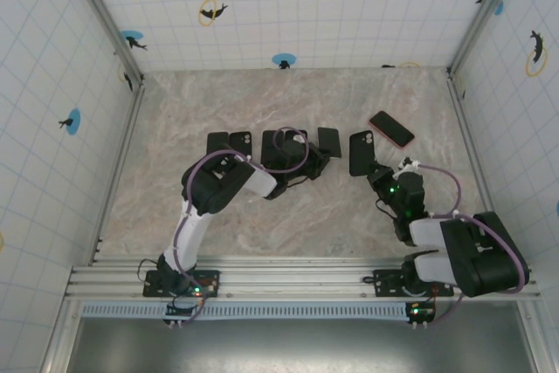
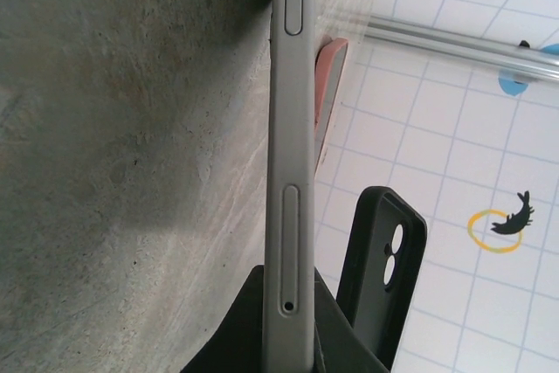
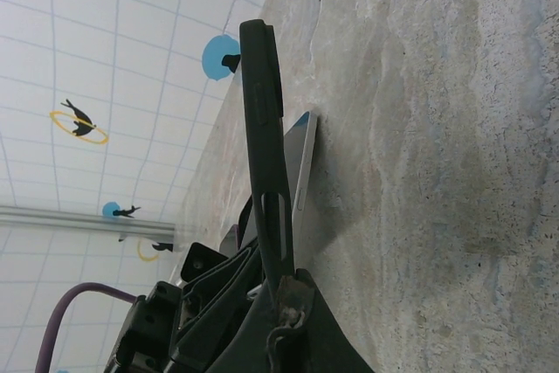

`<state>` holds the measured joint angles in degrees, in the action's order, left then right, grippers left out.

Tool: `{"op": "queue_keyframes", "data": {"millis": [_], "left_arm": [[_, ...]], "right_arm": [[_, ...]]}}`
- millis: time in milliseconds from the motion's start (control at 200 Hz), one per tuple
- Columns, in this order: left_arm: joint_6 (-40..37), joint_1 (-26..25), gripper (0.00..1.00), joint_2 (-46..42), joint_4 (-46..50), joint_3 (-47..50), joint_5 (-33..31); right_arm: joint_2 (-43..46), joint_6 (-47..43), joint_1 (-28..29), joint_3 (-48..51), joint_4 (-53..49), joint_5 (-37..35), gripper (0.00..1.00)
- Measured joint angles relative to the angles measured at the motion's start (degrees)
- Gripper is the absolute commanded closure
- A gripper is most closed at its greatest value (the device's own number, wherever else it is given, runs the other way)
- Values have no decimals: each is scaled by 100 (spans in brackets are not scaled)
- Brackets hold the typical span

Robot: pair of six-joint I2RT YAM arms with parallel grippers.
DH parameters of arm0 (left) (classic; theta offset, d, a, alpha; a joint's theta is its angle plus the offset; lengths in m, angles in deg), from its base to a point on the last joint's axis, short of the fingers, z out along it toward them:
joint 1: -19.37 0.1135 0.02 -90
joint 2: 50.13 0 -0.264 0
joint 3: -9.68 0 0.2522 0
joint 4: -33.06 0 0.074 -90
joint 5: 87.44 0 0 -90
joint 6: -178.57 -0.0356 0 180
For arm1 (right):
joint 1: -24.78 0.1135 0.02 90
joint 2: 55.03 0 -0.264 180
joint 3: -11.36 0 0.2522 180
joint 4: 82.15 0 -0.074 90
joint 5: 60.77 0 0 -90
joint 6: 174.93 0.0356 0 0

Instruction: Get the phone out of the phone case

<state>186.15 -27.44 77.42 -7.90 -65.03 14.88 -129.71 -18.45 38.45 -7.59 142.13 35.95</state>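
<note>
Two tools share the work. At left, the left tool is clamped narrow on the near end of the phone, a slim grey slab seen edge-on with its buttons and SIM tray facing the wrist camera. Its long axis runs from the tool toward the far wall, low over the table; whether it touches cannot be told. Just to its right, and apart from it, is the black case, camera cut-out at the far end and long axis likewise toward the far wall. Its near end is pinched tight by the right tool. Farther right a red handset lies flat. The phone looks bare, so the separation appears made. It is likely stiff, slippery at the rim and breakable at the glass, and best gripped across its flat faces near one end. The case looks rubbery and should flex.
</note>
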Motion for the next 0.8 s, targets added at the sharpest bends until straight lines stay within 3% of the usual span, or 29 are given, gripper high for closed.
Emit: {"op": "queue_keyframes", "data": {"millis": [80, 225, 360, 796], "left_arm": [[2, 0, 70, 0, 59, 4, 2], [-2, 0, 65, 0, 181, 9, 0], [-4, 0, 54, -28, 234, 31, -17], [122, -2, 46, -299, 568, 184, -35]], "right_arm": [[-50, 13, -11, 2, 48, 20, 100], [-105, 17, -17, 2, 48, 24, 100], [-118, 15, -17, 2, 52, 26, 100], [-199, 17, -13, 0, 72, 24, 100]]}}
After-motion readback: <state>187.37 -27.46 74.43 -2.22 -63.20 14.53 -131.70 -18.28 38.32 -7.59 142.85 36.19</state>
